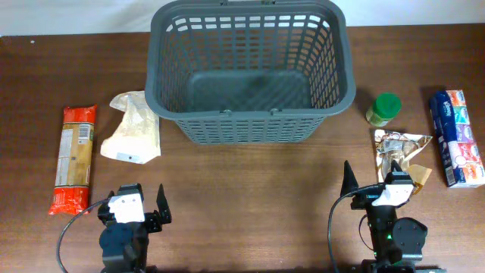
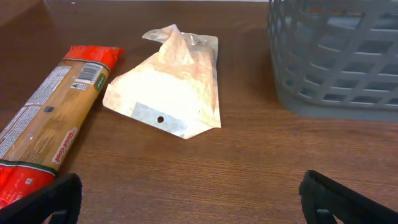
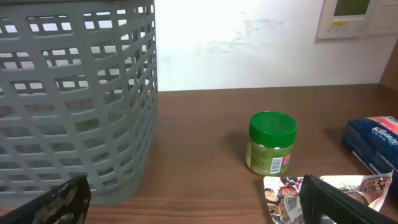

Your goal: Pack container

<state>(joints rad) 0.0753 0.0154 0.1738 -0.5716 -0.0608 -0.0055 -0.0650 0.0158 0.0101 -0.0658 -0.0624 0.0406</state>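
Container (image 1: 250,125), a big dark grey plastic basket with rounded corners, slotted lattice walls and a solid base, stands upright at the far middle of the table (image 1: 250,205). A pale bag (image 1: 132,129) and a red pasta packet (image 1: 76,158) lie to its left, a green-lidded jar (image 1: 384,108) to its right. Left gripper (image 1: 134,211) and right gripper (image 1: 371,182) sit near the front edge, both spread wide, grasping nothing.

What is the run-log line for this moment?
packed: nothing | basket: empty | left gripper: open | right gripper: open | outside: pasta, white bag, jar, pouch, tissues
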